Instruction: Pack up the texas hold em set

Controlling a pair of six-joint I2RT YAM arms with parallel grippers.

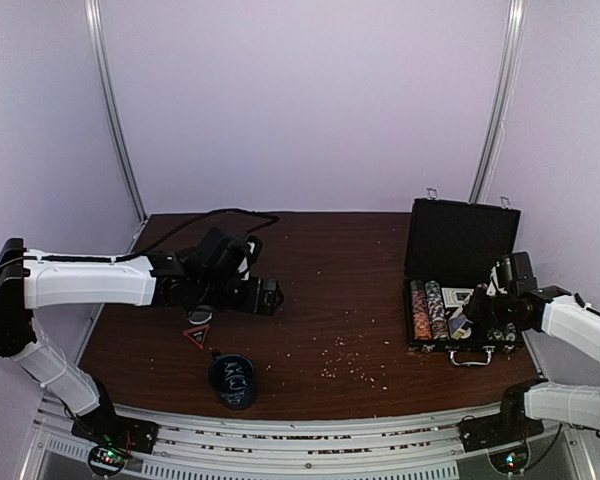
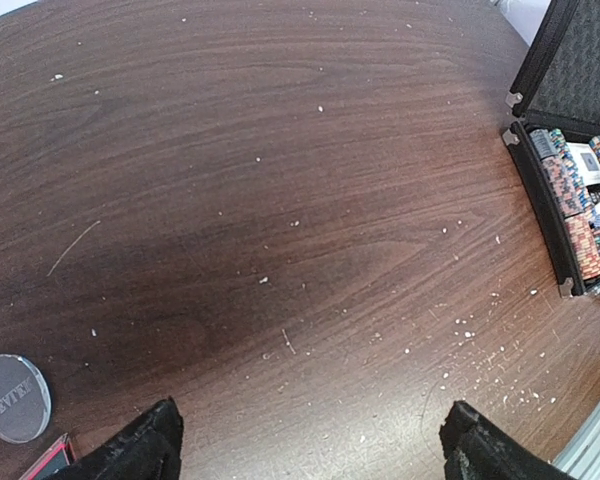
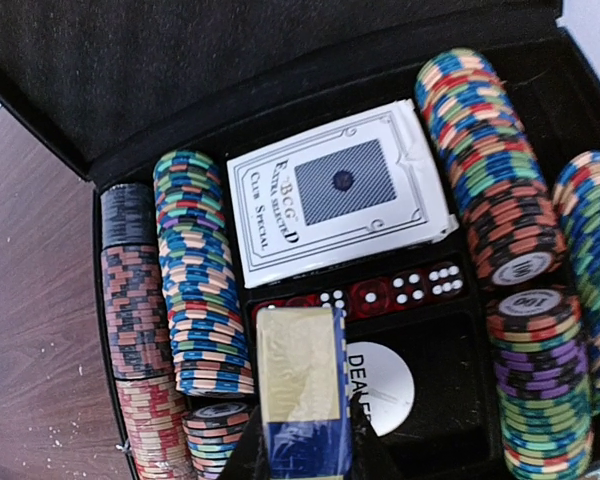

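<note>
While the right gripper [image 3: 302, 455] is clenched on a boxed card deck [image 3: 298, 370] just above the near middle pocket of the open case [image 2: 537, 205], the step in hand looks like seating that deck. I would square its long side to the pocket and lower it flat. It should stay off the dealer button [image 3: 385, 390] lying there and the chip rows [image 3: 205, 270] on either flank. Let go only once it rests; the carton looks glossy and may slide.

The held box is gold on top with a blue band. The button is a flat white disc. Just beyond it, the dice [image 3: 390, 292] are red, see-through cubes with white pips. Further in lies a second deck [image 3: 335, 195], white with a blue patterned panel. The chips show ridged, striped edges. At the back, the lid [image 1: 462, 245] has a dark, matte lining.

Well left of the case, the left gripper [image 2: 315, 455] hangs released and empty over the wood-grain worktop [image 2: 280, 180], a grey round disc [image 2: 15, 398] beside it.
</note>
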